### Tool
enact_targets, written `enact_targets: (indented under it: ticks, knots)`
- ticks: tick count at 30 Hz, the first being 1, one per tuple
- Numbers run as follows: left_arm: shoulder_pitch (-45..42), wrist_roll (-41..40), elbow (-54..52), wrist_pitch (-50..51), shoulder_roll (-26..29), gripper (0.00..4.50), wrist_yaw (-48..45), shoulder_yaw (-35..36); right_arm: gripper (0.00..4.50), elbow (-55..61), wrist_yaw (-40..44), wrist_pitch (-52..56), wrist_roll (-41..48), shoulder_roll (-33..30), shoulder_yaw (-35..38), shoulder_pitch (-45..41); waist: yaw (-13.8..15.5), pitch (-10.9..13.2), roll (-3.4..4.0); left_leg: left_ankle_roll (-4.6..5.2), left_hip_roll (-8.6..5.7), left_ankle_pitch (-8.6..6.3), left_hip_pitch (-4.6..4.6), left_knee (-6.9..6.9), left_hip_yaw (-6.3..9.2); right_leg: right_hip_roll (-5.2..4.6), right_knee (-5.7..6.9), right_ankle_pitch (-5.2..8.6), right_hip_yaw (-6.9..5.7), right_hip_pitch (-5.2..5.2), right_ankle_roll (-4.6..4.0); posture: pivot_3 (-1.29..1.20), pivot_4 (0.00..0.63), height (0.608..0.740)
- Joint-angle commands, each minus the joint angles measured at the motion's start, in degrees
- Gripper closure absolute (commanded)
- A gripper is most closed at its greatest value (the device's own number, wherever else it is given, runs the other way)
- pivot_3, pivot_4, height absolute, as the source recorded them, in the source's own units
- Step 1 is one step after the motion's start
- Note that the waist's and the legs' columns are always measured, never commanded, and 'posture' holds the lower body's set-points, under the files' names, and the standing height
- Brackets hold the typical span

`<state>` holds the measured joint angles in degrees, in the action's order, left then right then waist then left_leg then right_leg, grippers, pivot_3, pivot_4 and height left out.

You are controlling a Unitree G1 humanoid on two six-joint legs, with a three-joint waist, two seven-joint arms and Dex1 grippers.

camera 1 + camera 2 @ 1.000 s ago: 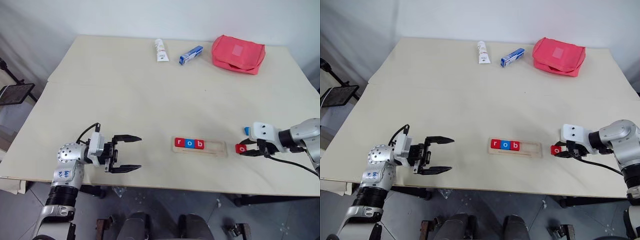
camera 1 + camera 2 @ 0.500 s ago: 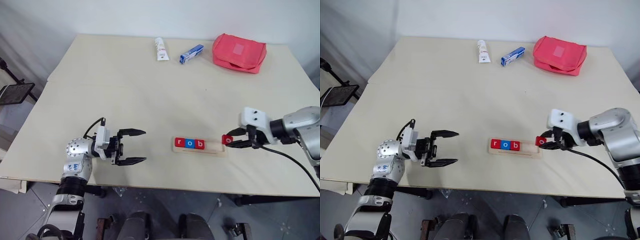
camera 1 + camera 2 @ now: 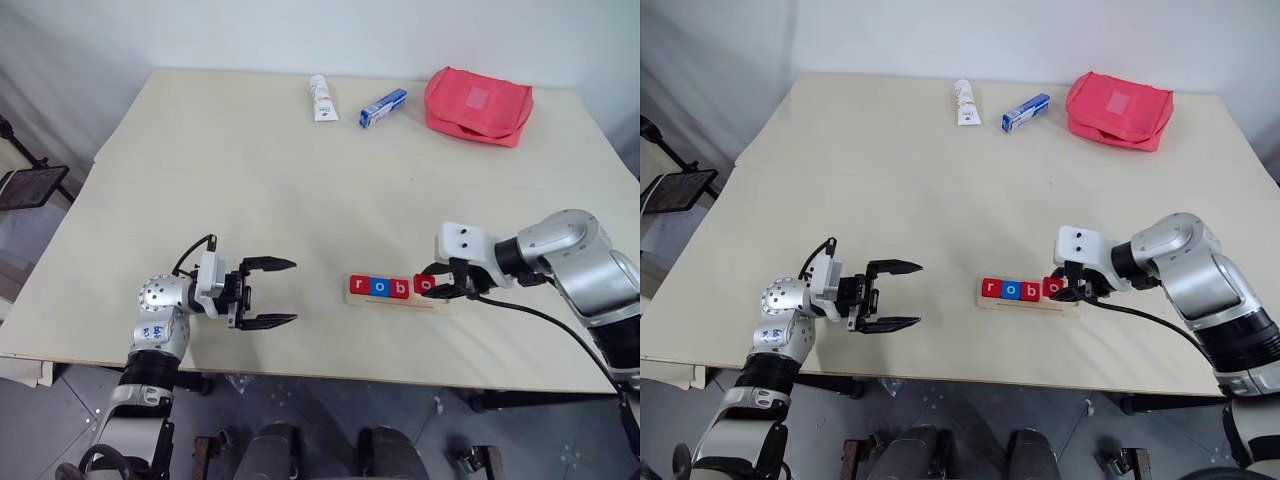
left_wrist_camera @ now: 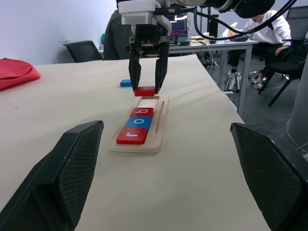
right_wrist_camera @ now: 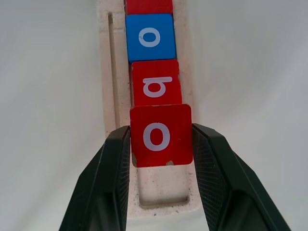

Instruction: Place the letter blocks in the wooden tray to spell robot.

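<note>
With the red "o" block (image 5: 160, 135) pinched between its two fingers, the right hand (image 3: 437, 285) sits over the wooden tray (image 3: 440, 303), block held just above the groove and right next to the "b". Fingers closed partway, only as wide as the block.

Tray lies near the front edge of the surface (image 3: 250, 180), right of centre, long side parallel to that edge. Three blocks already seated in the groove, touching in a row: red "r" (image 3: 360, 285), blue "o" (image 3: 379, 287), red "b" (image 3: 398, 288). Remaining groove on the right end is bare wood.

Last blue block (image 4: 126, 83) lies flat on the surface beyond the tray's right end, apart from it; letter not readable.

Left hand (image 3: 278, 292) hovers near the front edge, left of the tray and well apart from it, pointing toward it. Fingers spread wide, holding nothing.

Along the back edge: white tube (image 3: 322, 99), blue-and-white box (image 3: 382, 108), red pouch (image 3: 477, 104), in that order left to right, box just beside the tube, pouch nearest the back right corner. All well clear of the tray.
</note>
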<state>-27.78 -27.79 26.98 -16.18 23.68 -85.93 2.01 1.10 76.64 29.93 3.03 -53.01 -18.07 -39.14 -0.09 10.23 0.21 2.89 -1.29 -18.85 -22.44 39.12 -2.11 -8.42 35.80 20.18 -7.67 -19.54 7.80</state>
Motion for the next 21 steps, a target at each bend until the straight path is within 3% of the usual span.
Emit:
enact_targets:
  ticks: [1,10,19,21]
  knots:
    - [1.0,-0.6,-2.2,-0.4,0.3,0.00,-0.8,0.5,3.04,-1.0,-0.2,-1.3,-1.4,0.3,-0.4,-1.4,0.0,0.0,0.00,0.00,0.00,0.00,0.00,0.00,0.00,0.00,0.00,0.00,0.00,0.00,0.00,0.00,0.150,0.740]
    - [1.6,-0.5,-3.0,-0.3,0.2,0.00,-0.2,0.7,3.04,-1.6,0.3,-1.7,-2.1,1.5,-1.2,-1.6,0.0,0.0,0.00,0.00,0.00,0.00,0.00,0.00,0.00,0.00,0.01,0.00,0.01,-0.01,0.00,0.00,0.150,0.740]
    - [1.2,-0.4,-2.4,-0.6,0.1,0.00,-0.2,0.7,0.10,-0.2,1.2,-1.1,-2.2,0.7,-0.8,-1.4,0.0,0.0,0.00,0.00,0.00,0.00,0.00,0.00,0.00,0.00,0.02,0.00,0.00,-0.01,0.00,0.00,0.150,0.740]
    - [1.1,-0.4,-2.2,-0.7,0.0,0.00,-0.3,0.7,0.05,0.4,1.3,-0.9,-2.0,0.5,-0.5,-1.3,0.0,0.0,0.00,0.00,0.00,0.00,0.00,0.00,0.00,0.00,0.02,0.00,0.00,-0.01,0.00,0.00,0.150,0.740]
